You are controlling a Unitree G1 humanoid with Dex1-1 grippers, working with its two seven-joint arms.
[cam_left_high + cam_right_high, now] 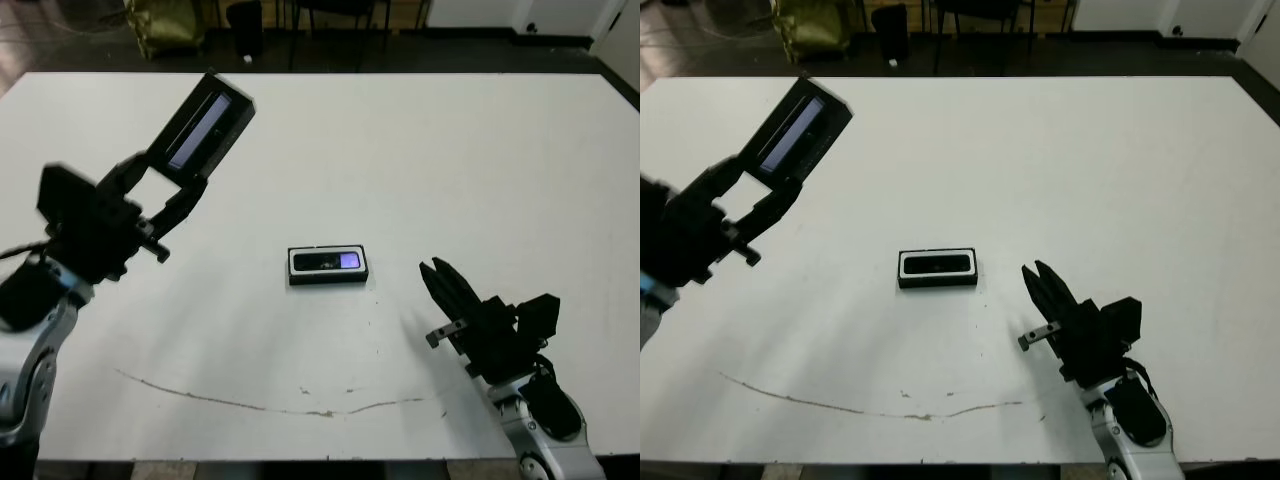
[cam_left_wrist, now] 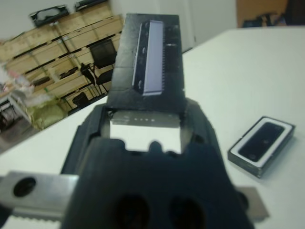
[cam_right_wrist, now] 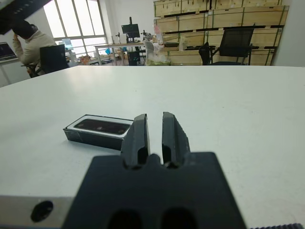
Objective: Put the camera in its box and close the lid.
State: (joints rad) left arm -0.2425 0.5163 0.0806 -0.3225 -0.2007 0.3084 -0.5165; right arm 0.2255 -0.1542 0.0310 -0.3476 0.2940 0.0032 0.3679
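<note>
The box (image 1: 329,266) lies flat in the middle of the white table (image 1: 450,150), showing its white lining around the camera (image 1: 330,262), which lies inside it with a bluish-purple reflection at its right end. High at the left, my left gripper (image 1: 172,193) is shut on the lower end of the lid (image 1: 203,127), a black cover with a pale strip, held tilted in the air. My right gripper (image 1: 438,277) rests low at the right of the box, fingers together and holding nothing. The right wrist view shows the box (image 3: 98,130) just beyond those fingers.
A thin brown scratch line (image 1: 270,405) runs across the table near its front edge. Dark chairs and a yellow-green bag (image 1: 165,25) stand beyond the far edge. A person (image 3: 28,40) sits at a desk far off in the right wrist view.
</note>
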